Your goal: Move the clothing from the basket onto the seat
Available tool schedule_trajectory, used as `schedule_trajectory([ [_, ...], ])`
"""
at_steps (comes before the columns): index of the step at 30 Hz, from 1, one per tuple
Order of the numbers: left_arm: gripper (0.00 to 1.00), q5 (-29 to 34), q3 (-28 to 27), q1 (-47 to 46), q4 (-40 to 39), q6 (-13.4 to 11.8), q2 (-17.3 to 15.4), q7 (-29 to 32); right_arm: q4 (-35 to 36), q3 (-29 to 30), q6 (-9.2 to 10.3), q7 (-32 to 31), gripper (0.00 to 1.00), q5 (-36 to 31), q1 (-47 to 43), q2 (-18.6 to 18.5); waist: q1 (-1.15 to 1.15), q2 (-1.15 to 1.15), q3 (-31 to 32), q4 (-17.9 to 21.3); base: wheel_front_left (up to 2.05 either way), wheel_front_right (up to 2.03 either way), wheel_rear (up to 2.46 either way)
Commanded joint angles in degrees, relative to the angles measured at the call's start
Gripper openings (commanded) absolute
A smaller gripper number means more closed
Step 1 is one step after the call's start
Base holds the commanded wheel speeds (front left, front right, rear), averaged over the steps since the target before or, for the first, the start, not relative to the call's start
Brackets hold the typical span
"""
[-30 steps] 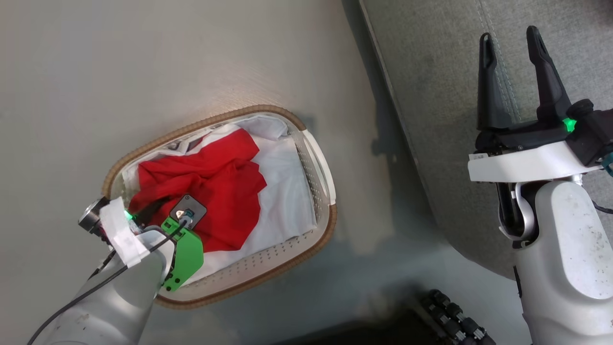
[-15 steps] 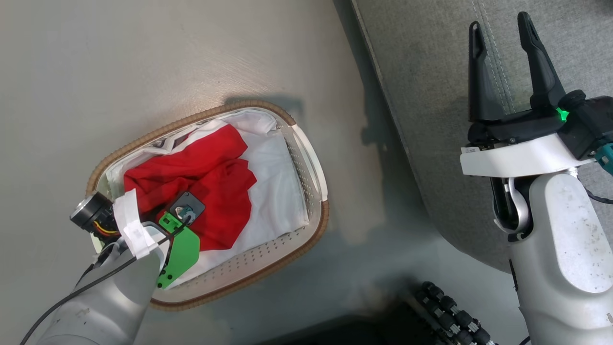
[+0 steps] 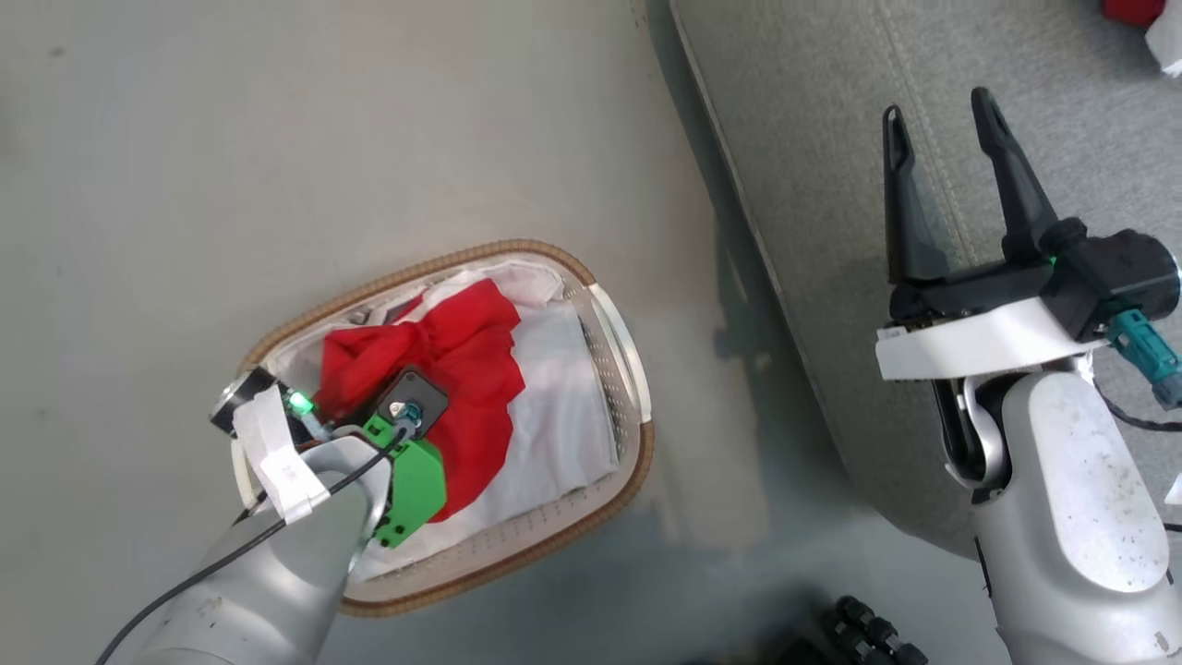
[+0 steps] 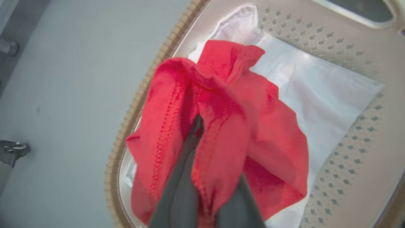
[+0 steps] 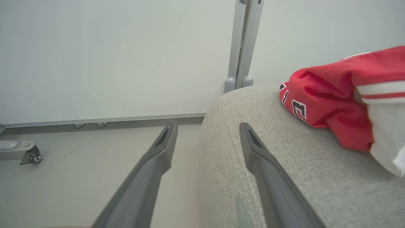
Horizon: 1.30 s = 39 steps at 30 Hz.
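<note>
So just like a second ago, the red garment [image 3: 457, 365] isn't spread flat over the white lining [image 3: 563, 416]. It's pulled up into a bunch on the side of the basket [image 3: 635, 462] away from the seat [image 3: 813, 231], and the lining on the seat side is bare. In the wrist view the left gripper [image 4: 215, 148] is pinching a fold of it, with cloth draped over both fingers. The right gripper [image 3: 935, 103] hangs over the seat's edge near the stitched seam, fingers spread with nothing between them. A second red garment [image 5: 329, 101] lies further in on the seat. There's a bare strip of floor [image 3: 702, 388] between the basket rim and the seat edge.
</note>
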<state>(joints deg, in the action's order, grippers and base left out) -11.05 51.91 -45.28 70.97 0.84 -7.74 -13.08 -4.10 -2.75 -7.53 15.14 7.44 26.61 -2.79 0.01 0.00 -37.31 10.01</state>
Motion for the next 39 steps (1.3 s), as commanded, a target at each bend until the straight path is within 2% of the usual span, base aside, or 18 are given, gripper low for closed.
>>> schedule_trajectory([
  [1,0.0,-0.96,-0.57,0.86,-1.13,0.4,0.31,-1.05,-0.53,0.42,0.08,0.01,1.0,-0.75,-1.49,-0.21,-0.01,0.0,5.01,-1.85,0.0,0.0,0.0],
  [6,0.0,-1.77,-1.37,2.11,-6.24,0.74,-0.34,-2.19,-1.62,1.13,0.08,0.01,1.0,-2.08,-4.28,-0.21,-0.01,0.0,10.29,-3.29,0.0,0.0,0.0],
  [8,0.0,-1.95,-2.03,2.69,-10.95,0.47,-1.26,-2.2,-2.02,1.44,0.08,0.01,1.0,-2.65,-5.41,-0.21,-0.01,0.0,12.43,-3.88,0.0,0.0,0.0],
  [16,0.0,-1.81,-4.9,7.58,-30.16,-1.09,-6.74,-2.13,-3.51,1.95,0.08,0.01,1.0,-4.28,-10.21,-0.21,-0.01,0.0,21.2,-5.45,0.0,0.0,0.0],
  [22,0.0,-1.66,-6.3,8.7,-42.94,-0.76,-11.55,-1.98,-4.39,0.92,0.08,0.01,1.0,-4.67,-13.35,-0.21,-0.01,0.0,27.52,-6.01,0.0,0.0,0.0],
  [32,0.0,-2.57,-9.71,3.47,-60.31,-0.87,-17.97,3.84,-4.9,-1.99,0.08,0.01,1.0,-5.12,-14.47,-0.21,-0.01,0.0,32.43,-6.12,0.0,0.0,0.0],
  [39,0.0,-4.08,-11.63,1.28,-69.74,-1.05,-20.6,8.72,-5.27,-5.78,0.08,0.01,1.0,-5.04,-12.74,-0.19,-0.01,0.0,33.6,-6.17,0.0,0.0,0.0],
])
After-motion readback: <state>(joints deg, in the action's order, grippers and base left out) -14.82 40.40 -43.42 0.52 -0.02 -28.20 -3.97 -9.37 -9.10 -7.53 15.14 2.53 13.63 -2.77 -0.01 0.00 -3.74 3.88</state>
